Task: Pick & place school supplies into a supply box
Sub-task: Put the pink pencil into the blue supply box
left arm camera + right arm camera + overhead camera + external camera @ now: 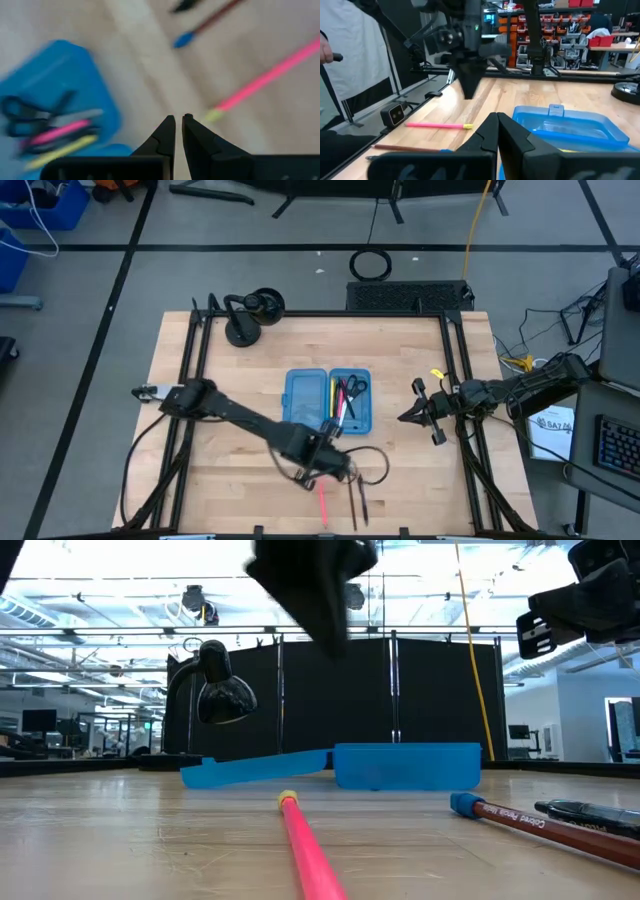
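Observation:
The supply box (328, 402) lies open mid-table. Its right half (352, 400) holds black-handled scissors, a pink marker and a yellow pencil, which also show in the left wrist view (55, 132). A pink marker (322, 504) with a yellow end lies on the wood near the table's front edge. Beside it are a brown pencil with a blue cap (545, 828) and a dark pen (357, 500). My left gripper (328, 458) hangs shut and empty above the table, between the box and the pink marker (270, 75). My right gripper (404, 417) is shut and hovers right of the box.
A black desk lamp (250, 315) stands at the far left of the table. A black metal frame (455, 370) runs along the table's sides. A dark cable loop (372, 464) hangs by my left wrist. Bare wood (230, 470) lies left of the box.

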You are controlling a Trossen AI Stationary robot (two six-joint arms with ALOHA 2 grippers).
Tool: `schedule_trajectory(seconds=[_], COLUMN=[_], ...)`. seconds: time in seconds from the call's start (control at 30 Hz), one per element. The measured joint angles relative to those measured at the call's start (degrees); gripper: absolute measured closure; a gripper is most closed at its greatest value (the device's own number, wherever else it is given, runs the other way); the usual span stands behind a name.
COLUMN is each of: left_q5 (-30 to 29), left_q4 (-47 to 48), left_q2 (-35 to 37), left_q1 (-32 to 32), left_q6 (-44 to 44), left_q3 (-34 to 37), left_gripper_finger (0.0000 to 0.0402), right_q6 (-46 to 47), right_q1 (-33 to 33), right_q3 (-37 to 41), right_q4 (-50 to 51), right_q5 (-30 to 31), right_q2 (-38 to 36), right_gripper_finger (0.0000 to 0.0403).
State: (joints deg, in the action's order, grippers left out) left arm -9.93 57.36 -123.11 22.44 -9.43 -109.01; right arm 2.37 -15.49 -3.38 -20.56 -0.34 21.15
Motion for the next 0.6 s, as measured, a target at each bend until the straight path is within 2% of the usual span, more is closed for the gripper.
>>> schedule_trajectory(seconds=[0.17,0.37,0.5,0.6], left_q5=[0.8,2.9,3.1,6.0], left_q4=[8.2,8.2,6.3,5.8], left_q2=[-6.7,-7.8,-7.8,-7.8], left_q1=[-2.8,-2.5,-1.4,-1.0], left_q6=[-8.1,-20.1,-25.7,-29.2], left_q3=[-8.3,-9.3,-9.3,-9.3], left_gripper_finger=[0.0364,0.0361,0.0332,0.0294], right_q6=[1.7,3.8,4.5,4.5], right_q1=[0.0,0.0,0.0,0.0], right_q3=[0.0,0.0,0.0,0.0], right_q4=[-0.6,1.1,4.3,4.5], right_q5=[0.0,0.0,0.0,0.1], right_q2=[0.0,0.0,0.0,0.0], right_gripper_finger=[0.0403,0.0403,0.0403,0.0403])
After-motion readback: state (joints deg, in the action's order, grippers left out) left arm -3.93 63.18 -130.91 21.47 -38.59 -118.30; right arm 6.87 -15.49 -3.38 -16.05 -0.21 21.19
